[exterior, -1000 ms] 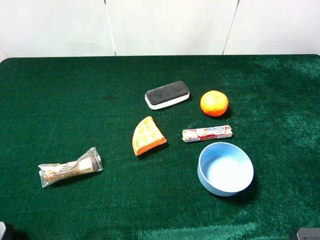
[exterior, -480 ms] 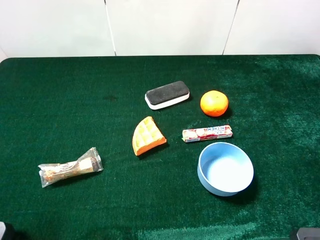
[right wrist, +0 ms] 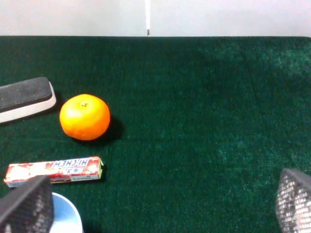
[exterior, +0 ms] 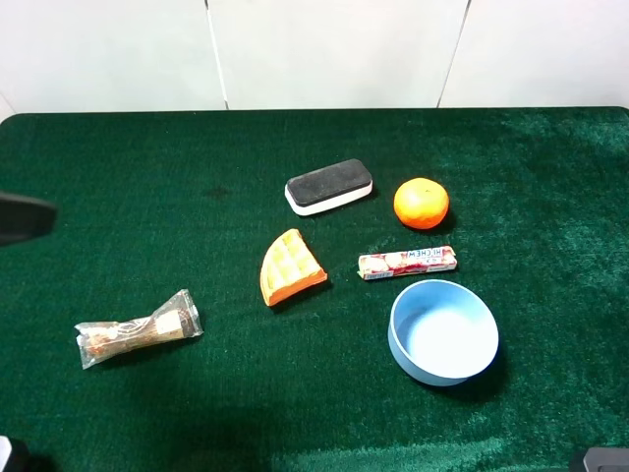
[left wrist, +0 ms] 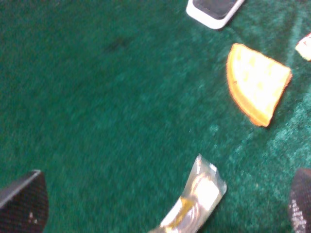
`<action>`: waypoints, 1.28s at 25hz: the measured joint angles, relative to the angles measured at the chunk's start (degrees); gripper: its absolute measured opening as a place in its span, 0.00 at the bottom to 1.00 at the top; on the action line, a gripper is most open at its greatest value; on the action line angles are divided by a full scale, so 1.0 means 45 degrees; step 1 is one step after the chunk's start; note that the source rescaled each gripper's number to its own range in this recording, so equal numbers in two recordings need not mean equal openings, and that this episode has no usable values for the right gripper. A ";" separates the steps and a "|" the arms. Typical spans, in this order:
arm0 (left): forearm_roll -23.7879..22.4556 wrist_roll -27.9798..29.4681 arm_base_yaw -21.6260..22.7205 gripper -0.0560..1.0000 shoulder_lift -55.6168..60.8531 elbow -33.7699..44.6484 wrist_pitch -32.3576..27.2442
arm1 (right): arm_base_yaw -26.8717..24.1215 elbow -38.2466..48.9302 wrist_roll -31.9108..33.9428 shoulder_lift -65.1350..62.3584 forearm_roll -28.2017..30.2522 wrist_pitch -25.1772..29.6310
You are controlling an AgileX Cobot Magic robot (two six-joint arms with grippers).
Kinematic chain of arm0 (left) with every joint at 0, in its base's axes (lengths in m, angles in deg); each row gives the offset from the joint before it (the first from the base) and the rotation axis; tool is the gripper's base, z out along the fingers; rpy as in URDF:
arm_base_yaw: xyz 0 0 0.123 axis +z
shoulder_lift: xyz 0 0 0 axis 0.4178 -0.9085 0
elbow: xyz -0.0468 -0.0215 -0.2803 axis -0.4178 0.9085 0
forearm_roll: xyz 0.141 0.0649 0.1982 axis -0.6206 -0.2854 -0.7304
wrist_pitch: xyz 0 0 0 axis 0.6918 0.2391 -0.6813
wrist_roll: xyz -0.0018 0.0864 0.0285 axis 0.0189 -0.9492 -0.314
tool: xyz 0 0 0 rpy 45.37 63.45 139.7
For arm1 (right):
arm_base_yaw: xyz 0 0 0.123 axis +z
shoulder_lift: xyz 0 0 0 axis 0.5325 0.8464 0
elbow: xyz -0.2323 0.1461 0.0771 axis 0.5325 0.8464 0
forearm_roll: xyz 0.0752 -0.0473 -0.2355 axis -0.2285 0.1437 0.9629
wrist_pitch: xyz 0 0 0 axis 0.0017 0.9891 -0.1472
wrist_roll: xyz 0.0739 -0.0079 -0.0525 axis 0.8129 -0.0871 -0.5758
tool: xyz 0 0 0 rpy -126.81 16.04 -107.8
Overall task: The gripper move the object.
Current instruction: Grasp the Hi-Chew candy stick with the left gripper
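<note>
The candy stick pack (exterior: 407,263), white-pink with red ends, lies flat on the green cloth between the orange and the blue bowl. It also shows in the right wrist view (right wrist: 53,170), and one end of it shows in the left wrist view (left wrist: 304,46). My left gripper (left wrist: 161,203) is open and empty, high over the left part of the table above the wrapped snack bar. A dark blurred part of the left arm (exterior: 20,218) shows at the left edge. My right gripper (right wrist: 160,204) is open and empty, back from the candy pack.
An orange waffle wedge (exterior: 290,266), a black-and-white eraser (exterior: 329,186), an orange (exterior: 421,203) and a light blue bowl (exterior: 486,339) surround the candy pack. A clear-wrapped brown snack bar (exterior: 138,328) lies at the front left. White wall panels stand behind the table.
A dark part of the left arm has come into the exterior view at its left edge. The objects on the cloth have not moved.
</note>
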 joint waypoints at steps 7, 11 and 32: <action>0.2188 -0.3227 -0.0343 1.00 -0.3405 -0.1309 0.0216 | 0.0000 0.0000 0.0000 0.0000 0.0000 0.0000; 0.2362 -0.3717 -0.1441 1.00 -0.5002 -0.2196 0.0553 | 0.0000 0.0000 0.0000 0.0000 0.0000 0.0000; 0.1511 -0.3815 -0.7539 1.00 -1.2000 -0.7510 0.0817 | 0.0000 0.0000 0.0000 0.0000 0.0000 0.0000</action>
